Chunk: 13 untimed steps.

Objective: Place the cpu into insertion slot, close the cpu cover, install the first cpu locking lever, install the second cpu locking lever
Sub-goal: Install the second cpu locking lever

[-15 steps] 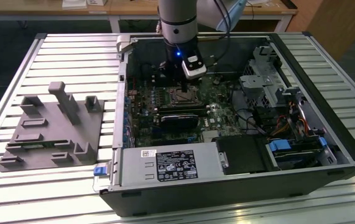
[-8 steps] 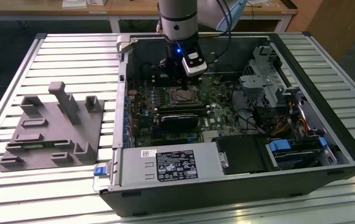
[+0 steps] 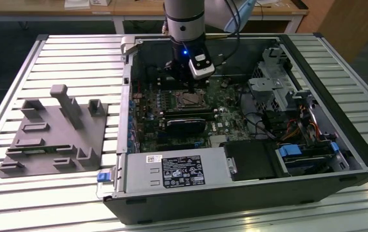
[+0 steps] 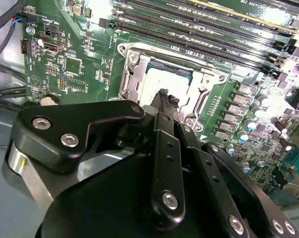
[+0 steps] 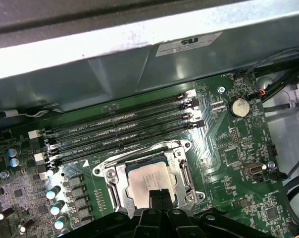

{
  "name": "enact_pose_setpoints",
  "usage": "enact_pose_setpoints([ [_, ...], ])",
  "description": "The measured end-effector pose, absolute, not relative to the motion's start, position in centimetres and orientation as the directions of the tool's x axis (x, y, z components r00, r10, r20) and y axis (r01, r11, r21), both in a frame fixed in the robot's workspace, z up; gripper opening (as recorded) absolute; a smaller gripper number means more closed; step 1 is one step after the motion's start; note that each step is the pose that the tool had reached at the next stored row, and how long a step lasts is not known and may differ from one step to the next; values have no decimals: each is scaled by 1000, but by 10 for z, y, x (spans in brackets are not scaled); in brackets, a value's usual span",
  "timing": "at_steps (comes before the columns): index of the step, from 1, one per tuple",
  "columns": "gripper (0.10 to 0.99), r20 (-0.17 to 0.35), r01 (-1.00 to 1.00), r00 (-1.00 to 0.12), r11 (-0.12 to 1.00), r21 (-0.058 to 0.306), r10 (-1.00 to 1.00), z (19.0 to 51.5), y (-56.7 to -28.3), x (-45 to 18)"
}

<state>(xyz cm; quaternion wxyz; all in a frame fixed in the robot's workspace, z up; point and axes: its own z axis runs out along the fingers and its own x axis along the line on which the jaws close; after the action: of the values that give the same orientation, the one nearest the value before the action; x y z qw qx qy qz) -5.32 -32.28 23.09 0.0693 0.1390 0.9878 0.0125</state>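
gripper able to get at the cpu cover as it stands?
Probably yes: the gripper sits directly over the cpu, the cpu cover frames it, and nothing lies between them.

Dull silvery metal cpu (image 5: 148,179), shiny metal cpu cover (image 5: 180,163), matt black pincer (image 4: 165,96).

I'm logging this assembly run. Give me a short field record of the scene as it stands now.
setting: open computer case on a slatted table
cpu: seated in the insertion slot
cpu cover: down around the chip
hand: fingertips together, directly over the cpu, contact unclear
memory slots: mostly empty, beside the socket
grey fixture: on the table, exterior view's left
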Motion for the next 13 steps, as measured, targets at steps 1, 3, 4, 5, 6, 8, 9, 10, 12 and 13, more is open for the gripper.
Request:
enact_pose_setpoints([
  [1, 106, -133, 273, -952, 961, 44, 276, 231, -323, -53],
  [3, 106, -133, 273, -952, 961, 44, 276, 231, -324, -53],
  [4, 106, -133, 273, -952, 961, 44, 276, 231, -325, -53],
  [5, 106, -133, 273, -952, 961, 44, 276, 231, -325, -53],
  [6, 106, -133, 273, -952, 961, 44, 276, 231, -326, -53],
  [8, 106, -133, 273, -952, 961, 44, 276, 231, -329, -53],
  [9, 106, -133, 273, -952, 961, 44, 276, 231, -330, -53],
  [10, 106, -133, 273, -952, 961, 44, 276, 231, -331, -53],
  [12, 106, -133, 273, -952, 961, 44, 276, 231, -332, -53],
  [13, 106, -133, 273, -952, 961, 44, 276, 231, -333, -53],
])
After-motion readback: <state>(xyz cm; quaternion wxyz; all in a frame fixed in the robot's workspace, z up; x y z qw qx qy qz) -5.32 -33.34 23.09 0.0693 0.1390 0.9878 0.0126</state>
